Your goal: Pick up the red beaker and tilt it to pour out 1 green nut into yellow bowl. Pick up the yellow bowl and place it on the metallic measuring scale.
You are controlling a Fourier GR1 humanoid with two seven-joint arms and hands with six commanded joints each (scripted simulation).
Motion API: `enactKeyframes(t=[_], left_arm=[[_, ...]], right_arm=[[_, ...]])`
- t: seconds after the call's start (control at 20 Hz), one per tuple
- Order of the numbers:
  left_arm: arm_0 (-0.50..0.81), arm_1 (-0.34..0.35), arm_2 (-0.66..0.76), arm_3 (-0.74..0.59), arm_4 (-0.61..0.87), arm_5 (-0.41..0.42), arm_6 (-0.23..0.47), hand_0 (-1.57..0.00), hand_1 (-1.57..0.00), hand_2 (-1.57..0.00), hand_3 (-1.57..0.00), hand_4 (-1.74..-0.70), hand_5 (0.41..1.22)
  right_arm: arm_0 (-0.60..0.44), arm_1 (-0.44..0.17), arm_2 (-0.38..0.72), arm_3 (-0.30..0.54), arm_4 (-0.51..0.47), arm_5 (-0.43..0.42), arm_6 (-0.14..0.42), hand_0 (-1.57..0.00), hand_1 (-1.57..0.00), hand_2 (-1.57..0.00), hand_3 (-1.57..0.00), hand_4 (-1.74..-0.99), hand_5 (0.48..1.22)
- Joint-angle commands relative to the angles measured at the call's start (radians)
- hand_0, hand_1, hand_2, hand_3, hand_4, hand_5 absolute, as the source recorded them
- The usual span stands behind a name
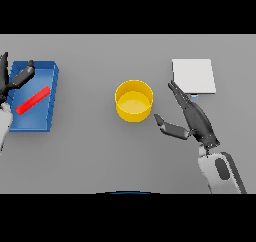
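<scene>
A plain grey table (90,156) fills the head view from edge to edge, evenly lit, with no wall or floor showing beyond it.

Near the table's middle stands the yellow bowl (133,102), upright, its mouth open upward; nothing can be made out inside it. Toward the far right part of the table lies a flat, pale square, the measuring scale (193,76), well apart from the bowl. Along the left edge sits a blue tray (50,101) with raised walls, and a red piece (33,100) lies slantwise on its floor; whether this is the beaker lying on its side cannot be told.

The right hand (192,118) hovers between bowl and scale, just beside the bowl's right side, fingers straight and pointing away, thumb spread toward the bowl, grasping nothing. The left hand (12,81) shows at the left edge over the tray's far-left corner, fingers loosely extended, released.

Bare grey surface lies wide along the near edge and between tray and bowl.
</scene>
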Motion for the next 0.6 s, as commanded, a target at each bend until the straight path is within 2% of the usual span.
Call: enactKeyframes(t=[0.0,0.05,0.2,0.55], left_arm=[[0.004,0.003,0.004,0.002,0.004,0.000,-0.013,-0.03,-0.03,-0.03,-0.03,-0.75,0.662],[0.013,0.000,-0.001,-0.005,0.000,0.006,-0.021,-0.03,-0.02,-0.02,-0.02,-0.74,0.664],[0.003,-0.001,-0.008,-0.001,-0.003,-0.002,-0.011,-0.01,-0.01,-0.01,-0.01,-0.73,0.677],[-0.006,0.013,-0.007,0.011,-0.007,-0.011,-0.001,0.00,0.00,0.00,0.00,-0.74,0.701]], right_arm=[[-0.034,-0.028,0.022,0.015,0.034,0.029,0.020,0.00,0.00,0.00,0.00,-1.071,0.678],[-0.066,-0.058,0.038,0.021,0.054,0.066,0.033,0.00,0.00,0.00,0.00,-1.094,0.677],[-0.169,-0.133,0.112,0.060,0.151,0.145,0.024,0.00,0.00,0.00,0.00,-1.174,0.674],[-0.403,-0.229,0.281,0.209,0.329,0.271,-0.079,0.00,0.00,0.00,0.00,-1.227,0.698]])
